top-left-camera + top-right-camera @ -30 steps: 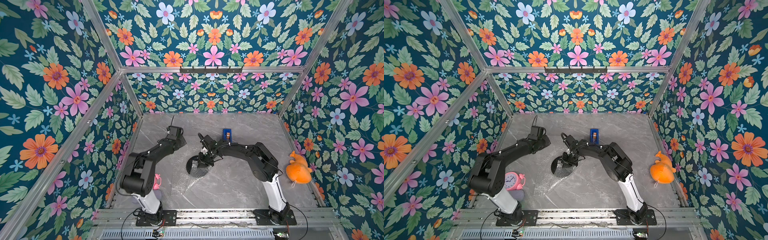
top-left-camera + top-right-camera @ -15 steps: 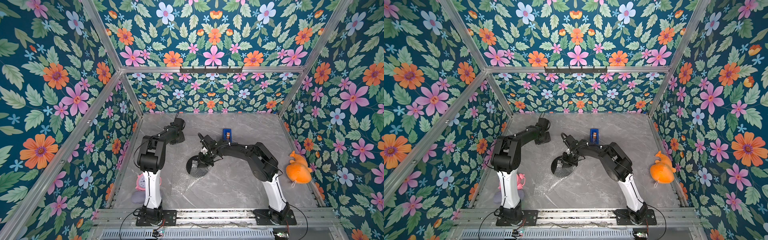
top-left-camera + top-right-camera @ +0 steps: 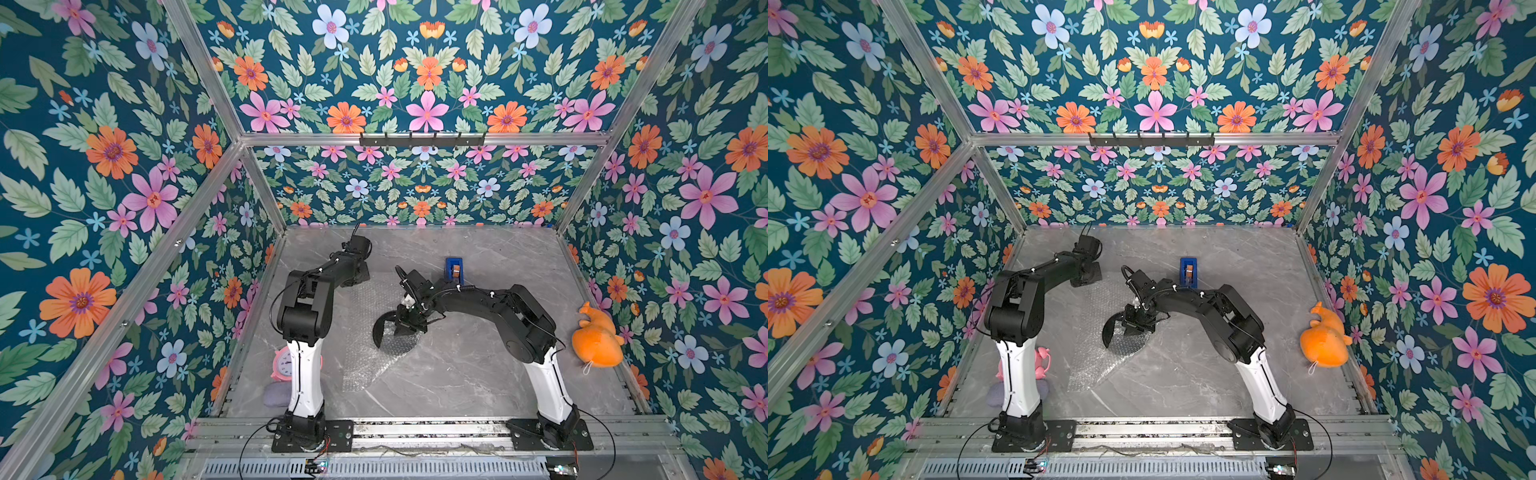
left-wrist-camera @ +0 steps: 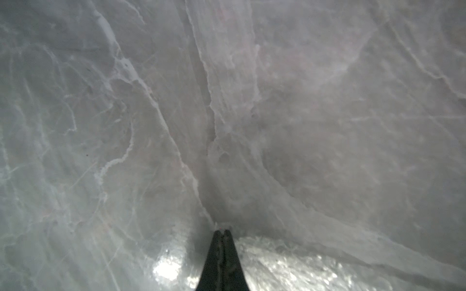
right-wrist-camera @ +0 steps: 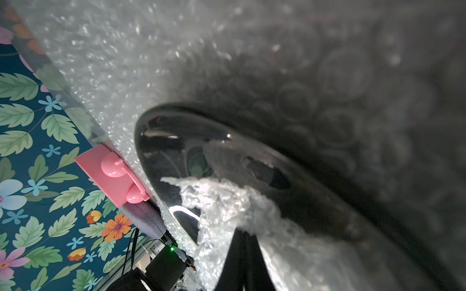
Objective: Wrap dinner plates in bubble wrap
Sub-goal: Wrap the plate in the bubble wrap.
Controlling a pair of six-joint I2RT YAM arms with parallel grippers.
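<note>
The black dinner plate point(image 3: 380, 330) point(image 3: 1111, 328) point(image 5: 171, 151) lies tilted on the bubble wrap point(image 3: 365, 365) point(image 3: 1096, 365), a clear dimpled sheet spread across the middle of the grey table. My right gripper point(image 3: 405, 328) point(image 3: 1136, 326) point(image 5: 243, 233) is shut on a bunched fold of the wrap, drawn over the plate's right side. My left gripper point(image 3: 360, 276) point(image 3: 1090, 276) point(image 4: 222, 230) is down at the sheet's far corner. Its fingers are pressed together there, with bubble wrap point(image 4: 290, 267) only on their right.
A blue block point(image 3: 454, 268) stands behind the right arm. An orange plush toy point(image 3: 596, 336) lies by the right wall. A pink alarm clock point(image 3: 282, 363) point(image 5: 113, 173) and a grey pouch point(image 3: 276, 395) sit beside the left arm's base. Floral walls enclose the marble table point(image 3: 478, 374).
The left arm has reached away to the far corner of the wrap and its gripper has shut there. The right arm and the plate have not moved.
</note>
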